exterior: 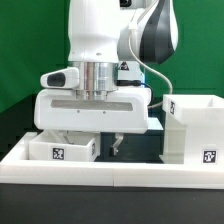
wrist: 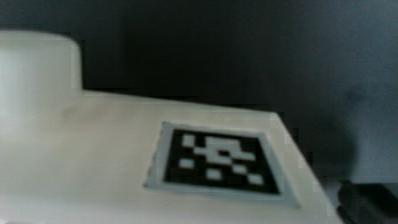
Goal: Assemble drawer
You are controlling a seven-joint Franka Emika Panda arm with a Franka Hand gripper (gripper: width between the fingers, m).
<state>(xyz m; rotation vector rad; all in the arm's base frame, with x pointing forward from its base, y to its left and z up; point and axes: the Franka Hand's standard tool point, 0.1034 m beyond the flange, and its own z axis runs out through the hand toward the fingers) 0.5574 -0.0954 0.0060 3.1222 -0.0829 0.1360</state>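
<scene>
A small white open-top tray (exterior: 60, 148) with a square marker tag lies at the exterior view's left, behind the front wall. The tall white box housing (exterior: 195, 128) stands at the exterior view's right, with a tag low on its face. My gripper (exterior: 96, 140) hangs low over the tray's right end. Its fingers are spread: one dark fingertip (exterior: 117, 146) is just outside the tray, and the other is over the tray. Nothing is held. The wrist view is filled by a white tray surface (wrist: 89, 150) and its tag (wrist: 217, 155), very close and blurred. The second tray is not visible.
A long low white border wall (exterior: 110, 176) runs along the front. The table top is black, with a green backdrop behind. The arm's body hides the middle back of the table.
</scene>
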